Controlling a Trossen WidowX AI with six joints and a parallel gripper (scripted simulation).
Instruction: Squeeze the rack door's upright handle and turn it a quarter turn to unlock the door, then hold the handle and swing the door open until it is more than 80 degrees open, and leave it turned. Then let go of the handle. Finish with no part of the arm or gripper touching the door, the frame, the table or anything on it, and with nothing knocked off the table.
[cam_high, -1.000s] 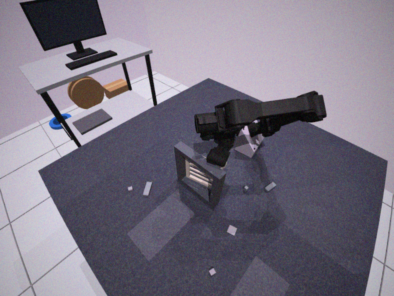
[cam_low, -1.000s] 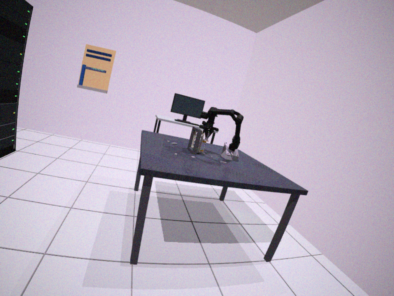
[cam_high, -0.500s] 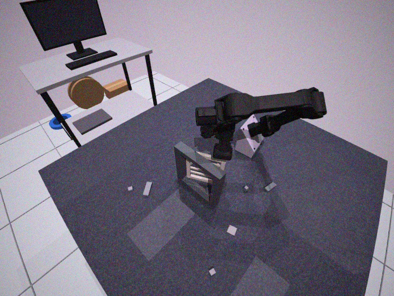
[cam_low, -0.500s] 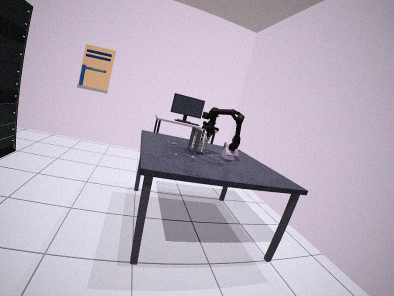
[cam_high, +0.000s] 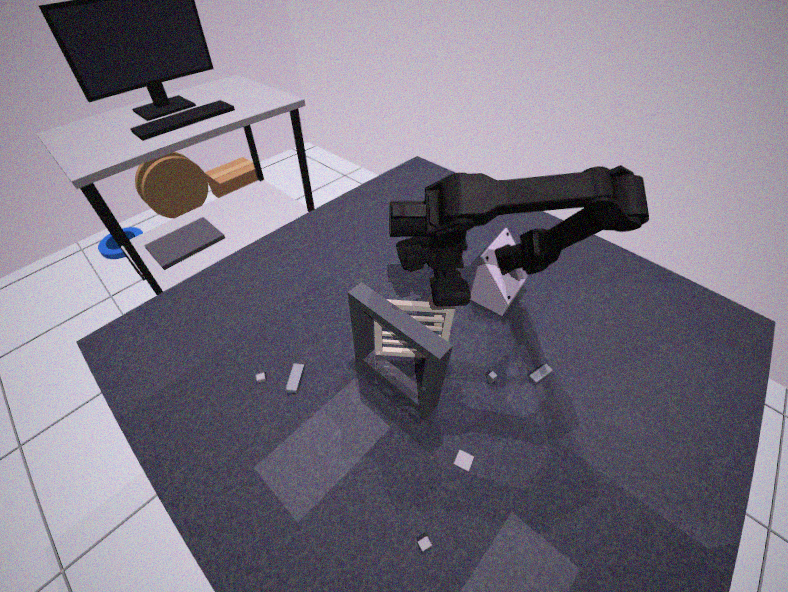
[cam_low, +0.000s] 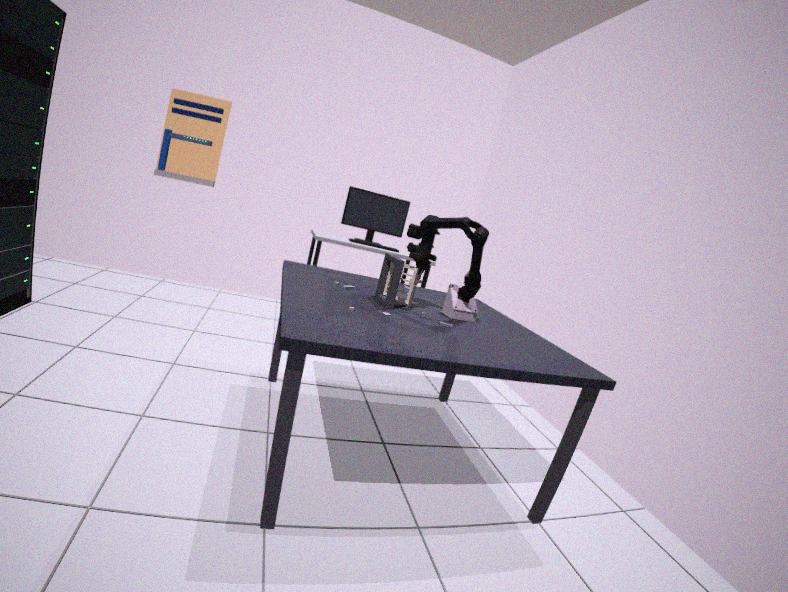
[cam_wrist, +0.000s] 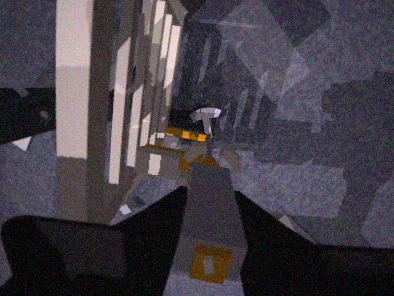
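The arm (cam_high: 535, 194) (cam_low: 453, 223) is arching over the far side of the dark table (cam_high: 210, 388) (cam_low: 382, 337), its gripper (cam_wrist: 209, 195) pointing down and clamping the handle (cam_wrist: 212, 200).
The top view is showing the slatted door (cam_high: 449, 324) (cam_low: 415, 283) (cam_wrist: 74, 110) standing ajar from the grey frame (cam_high: 400, 318) (cam_low: 394, 280); only the wrist view is revealing orange parts (cam_wrist: 192, 135) by the handle.

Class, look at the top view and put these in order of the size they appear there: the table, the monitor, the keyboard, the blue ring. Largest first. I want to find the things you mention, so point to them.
1. table (cam_high: 210, 407) (cam_low: 382, 337)
2. monitor (cam_high: 127, 47) (cam_low: 375, 211)
3. keyboard (cam_high: 182, 119) (cam_low: 387, 247)
4. blue ring (cam_high: 109, 249)

The last two look fairly close, but the keyboard is clearly longer.
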